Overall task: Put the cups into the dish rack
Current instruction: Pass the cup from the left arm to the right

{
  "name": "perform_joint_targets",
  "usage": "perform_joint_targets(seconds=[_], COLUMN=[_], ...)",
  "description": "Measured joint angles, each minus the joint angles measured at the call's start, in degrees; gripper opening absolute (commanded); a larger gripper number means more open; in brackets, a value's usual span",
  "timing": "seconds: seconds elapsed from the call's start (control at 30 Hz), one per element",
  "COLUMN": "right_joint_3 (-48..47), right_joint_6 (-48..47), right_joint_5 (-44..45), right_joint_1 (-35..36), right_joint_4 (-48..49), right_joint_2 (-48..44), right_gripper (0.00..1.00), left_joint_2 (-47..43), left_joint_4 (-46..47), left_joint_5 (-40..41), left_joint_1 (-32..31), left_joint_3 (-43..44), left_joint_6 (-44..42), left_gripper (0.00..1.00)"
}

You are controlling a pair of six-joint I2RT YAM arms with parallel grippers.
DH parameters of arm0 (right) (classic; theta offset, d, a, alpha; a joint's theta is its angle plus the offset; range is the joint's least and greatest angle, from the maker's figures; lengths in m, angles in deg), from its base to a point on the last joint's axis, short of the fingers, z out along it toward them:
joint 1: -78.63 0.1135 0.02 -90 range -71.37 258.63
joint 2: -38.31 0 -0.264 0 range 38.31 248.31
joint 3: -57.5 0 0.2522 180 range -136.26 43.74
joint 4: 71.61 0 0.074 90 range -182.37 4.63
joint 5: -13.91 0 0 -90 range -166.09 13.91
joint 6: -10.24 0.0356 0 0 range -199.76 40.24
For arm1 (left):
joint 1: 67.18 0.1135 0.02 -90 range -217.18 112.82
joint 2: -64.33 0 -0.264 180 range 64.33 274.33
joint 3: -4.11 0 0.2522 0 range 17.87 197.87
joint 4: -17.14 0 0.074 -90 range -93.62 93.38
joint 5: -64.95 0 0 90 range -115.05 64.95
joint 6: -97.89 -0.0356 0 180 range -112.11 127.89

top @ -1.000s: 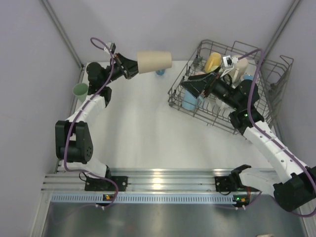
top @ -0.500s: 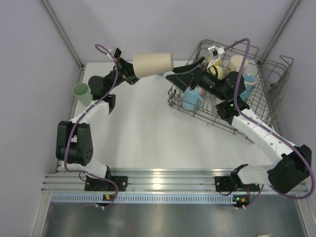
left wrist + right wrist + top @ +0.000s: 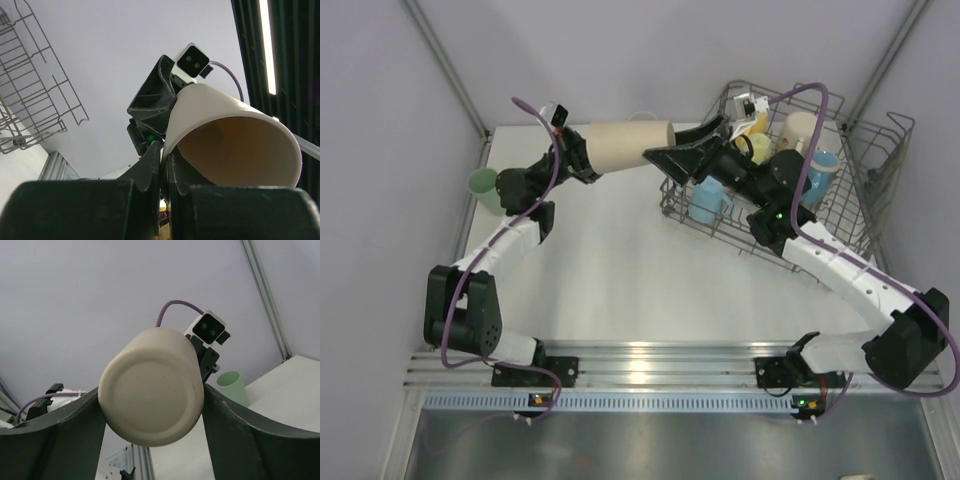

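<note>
Grey walls close in a white counter (image 3: 610,270). Above it a beige cup (image 3: 625,146) lies on its side in the air between my two tools. My left tool (image 3: 164,152) is pinched tight on the rim wall, one finger inside and one outside. My right tool (image 3: 151,399) stands wide astride the base end, and I cannot tell whether its pads press the cup yet.

If my left tool lets go before the right has a firm hold, the cup would likely drop to the counter below both tools and roll. The base looks smooth and rounded, so I judge a shallow squeeze near its end could pop it out.

Behind my right tool sits the rack (image 3: 880,150). A blue cup (image 3: 705,200) and a yellow cup (image 3: 755,145) lie just under its wrist, crowding the way back over the wire rim. A green cup (image 3: 485,190) stands behind my left tool, well apart.
</note>
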Motion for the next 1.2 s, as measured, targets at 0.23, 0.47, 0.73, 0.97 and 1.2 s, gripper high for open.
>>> perform_joint_targets(seconds=[0.23,0.47,0.73,0.97,1.2], right_joint_3=[1.81,6.27,2.67,-3.48,-5.60], right_joint_6=[-0.66,-3.93,-15.10,-23.54,-28.04], right_joint_5=[2.75,5.90,17.77,28.04,33.73], right_joint_1=[2.32,3.32,3.39,3.37,3.39], right_joint_4=[1.27,-0.52,-20.06,-38.73,-47.47], right_joint_2=[-1.97,-9.44,-18.53,-18.47,-18.64], right_gripper=[0.00,0.00,0.00,0.00,0.00], left_joint_2=[-3.67,-6.08,-6.75,-14.23,-20.04], left_joint_4=[0.61,1.33,-4.33,-63.52,-88.46], left_joint_5=[1.18,1.11,-2.08,5.42,15.37], left_joint_1=[-0.28,-0.46,-0.46,-0.74,-0.72], left_joint_3=[-2.58,-9.97,-13.38,5.01,12.15], left_joint_6=[0.11,1.11,-5.27,-49.16,-72.59], left_gripper=[0.51,0.98,0.98,0.98,0.98])
